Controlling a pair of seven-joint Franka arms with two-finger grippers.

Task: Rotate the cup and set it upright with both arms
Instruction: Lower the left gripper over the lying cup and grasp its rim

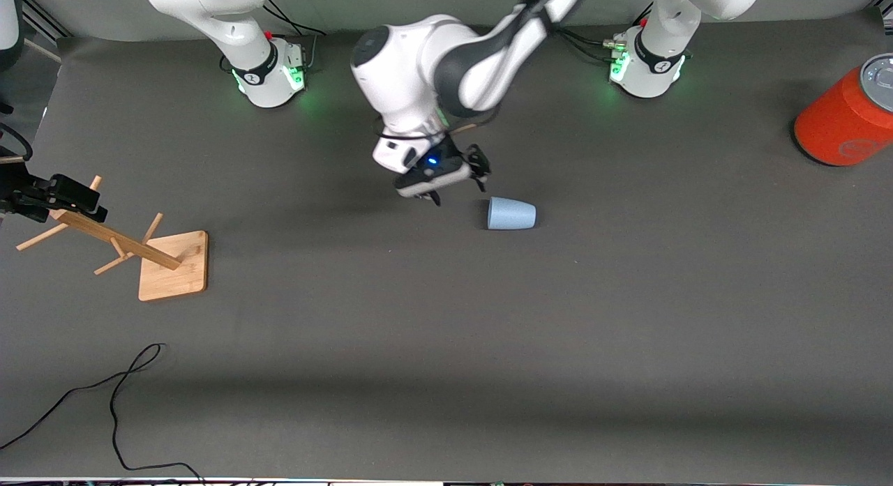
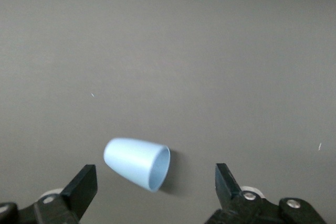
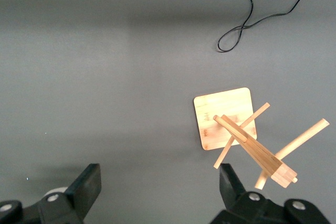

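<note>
The light-blue cup [image 1: 511, 213] lies on its side on the grey tabletop [image 1: 446, 346], near the middle, its wider rim turned toward the right arm's end. The left claw [image 1: 457, 183] hangs well above the tabletop beside the cup's wider rim, its fingers [image 2: 81, 188] spread wide and holding nothing. The right claw [image 1: 49, 196] sits over the wooden peg stand [image 1: 171, 263] at the right arm's end, fingers [image 3: 86, 187] likewise wide and empty. An orange can [image 1: 848, 116] rests at the left arm's end, and a black cable [image 1: 118, 395] trails nearer the front camera than the stand.
</note>
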